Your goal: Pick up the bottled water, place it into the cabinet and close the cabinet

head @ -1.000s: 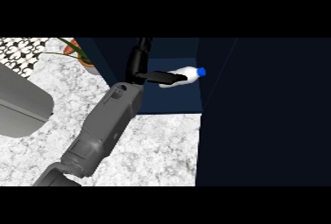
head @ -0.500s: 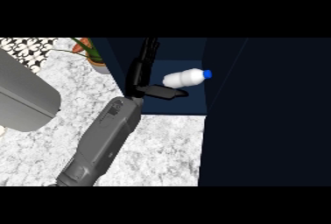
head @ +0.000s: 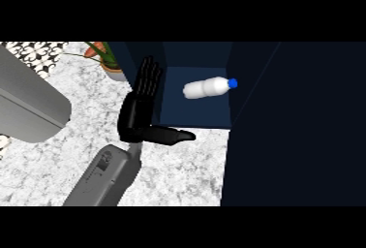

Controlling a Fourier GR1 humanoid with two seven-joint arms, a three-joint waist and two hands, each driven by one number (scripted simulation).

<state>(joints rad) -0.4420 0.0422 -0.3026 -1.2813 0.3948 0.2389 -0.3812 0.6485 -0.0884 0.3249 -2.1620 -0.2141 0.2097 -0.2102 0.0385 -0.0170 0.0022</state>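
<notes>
- Bottled water (head: pixel 205 87) lies on its side inside the cabinet (head: pixel 196 116), blue cap toward the right wall.
- Judged light, stiff, smooth and liable to roll; best held round the mid-body.
- Left hand (head: pixel 139 114) stands just outside the opening, fingers (head: pixel 148 77) straight and together, thumb (head: pixel 170 135) out, holding nothing.
- Dark panel (head: pixel 300 126) at right, likely the door; potted plant (head: pixel 107 60) close at left.

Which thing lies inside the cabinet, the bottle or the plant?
The bottle, on its side inside the cabinet; the plant stands outside, on the counter.
</notes>
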